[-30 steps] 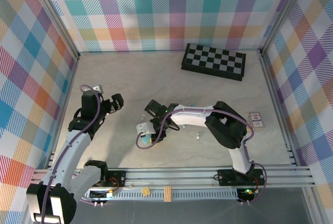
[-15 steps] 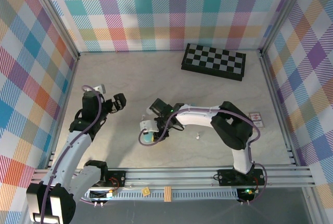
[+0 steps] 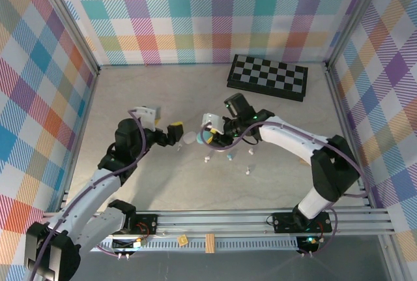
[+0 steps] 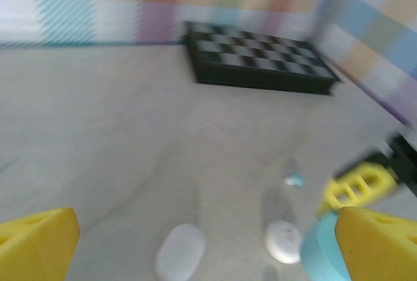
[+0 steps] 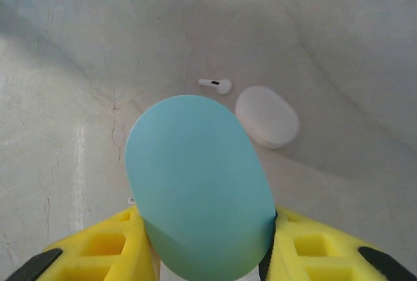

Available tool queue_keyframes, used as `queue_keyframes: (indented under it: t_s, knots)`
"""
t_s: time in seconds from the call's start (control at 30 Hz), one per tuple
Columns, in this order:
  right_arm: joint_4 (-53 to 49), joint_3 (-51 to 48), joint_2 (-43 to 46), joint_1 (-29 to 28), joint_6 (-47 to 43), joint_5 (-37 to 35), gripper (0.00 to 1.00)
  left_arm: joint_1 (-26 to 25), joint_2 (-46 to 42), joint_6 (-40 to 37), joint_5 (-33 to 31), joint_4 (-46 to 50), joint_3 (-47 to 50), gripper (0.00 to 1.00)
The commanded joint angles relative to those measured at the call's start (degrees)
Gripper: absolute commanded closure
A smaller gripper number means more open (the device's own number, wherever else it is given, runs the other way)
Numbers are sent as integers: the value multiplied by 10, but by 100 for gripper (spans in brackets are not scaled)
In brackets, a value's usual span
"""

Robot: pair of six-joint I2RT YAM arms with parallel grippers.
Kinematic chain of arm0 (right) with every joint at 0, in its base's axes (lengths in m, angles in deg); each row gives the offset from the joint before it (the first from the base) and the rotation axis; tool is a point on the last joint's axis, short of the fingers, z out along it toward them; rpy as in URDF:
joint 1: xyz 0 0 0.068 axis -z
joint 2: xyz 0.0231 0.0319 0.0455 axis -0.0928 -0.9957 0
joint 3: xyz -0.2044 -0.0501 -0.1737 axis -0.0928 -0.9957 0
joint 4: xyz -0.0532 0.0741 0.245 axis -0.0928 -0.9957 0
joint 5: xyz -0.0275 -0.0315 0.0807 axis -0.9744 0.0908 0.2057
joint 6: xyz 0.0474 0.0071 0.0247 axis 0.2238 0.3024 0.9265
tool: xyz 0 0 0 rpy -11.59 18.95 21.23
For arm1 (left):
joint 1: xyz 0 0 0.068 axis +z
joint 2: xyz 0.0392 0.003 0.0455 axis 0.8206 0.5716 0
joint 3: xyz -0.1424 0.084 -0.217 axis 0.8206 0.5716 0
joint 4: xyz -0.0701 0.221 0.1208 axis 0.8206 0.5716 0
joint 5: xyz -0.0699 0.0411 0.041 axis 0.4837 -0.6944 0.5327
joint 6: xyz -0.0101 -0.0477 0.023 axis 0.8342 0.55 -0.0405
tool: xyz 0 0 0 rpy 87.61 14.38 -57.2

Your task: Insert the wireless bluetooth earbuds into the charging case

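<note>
Clamps the light blue charging case [image 5: 195, 183] in the right gripper [image 5: 208, 251], with a yellow finger [image 5: 98, 245] pressed against each long side and the jaws parted just as far as the case is wide. Shows a smooth, closed shell, its rounded end poking out ahead of the fingertips. Sits near the middle of the table [image 3: 143, 82] in the top view, on the near side of the folded chessboard [image 3: 267, 77], which lies by the back wall. Finds, past the held case in the right wrist view, a white earbud [image 5: 216, 85] lying on its side on the table, with a white charging case [image 5: 267, 116] just beside it, lid down and closed. Picks out more buds loose on the table just nearer than the right gripper from above: a light blue earbud [image 3: 229, 157] and, a little farther toward the near edge, a second white earbud [image 3: 248, 172], all outside the cases. Spreads the left gripper [image 4: 208, 242] as wide as it goes, with nothing between its yellow fingertips [image 4: 39, 238], and points it at the right gripper from close by on the left. Looks out between those fingertips, in the blurred left wrist view, at a white rounded blob [image 4: 181, 251] and a second white blob [image 4: 285, 240] on the table, both too soft to name for certain, with the blue case close against the right-hand fingertip.
</note>
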Motion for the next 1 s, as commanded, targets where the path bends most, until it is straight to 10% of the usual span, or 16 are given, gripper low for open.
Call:
queue_keyframes:
  t_s: [0.0, 0.5, 0.97]
  knots:
    - [-41, -2, 36, 15, 14, 47, 63, -34, 3, -111, 108, -92, 19, 0]
    - [-87, 24, 107, 33, 22, 129, 66, -102, 94, -176, 220, -151, 1, 3]
    - [-66, 29, 120, 36, 40, 176, 68, -119, 118, -159, 228, -223, 4, 31]
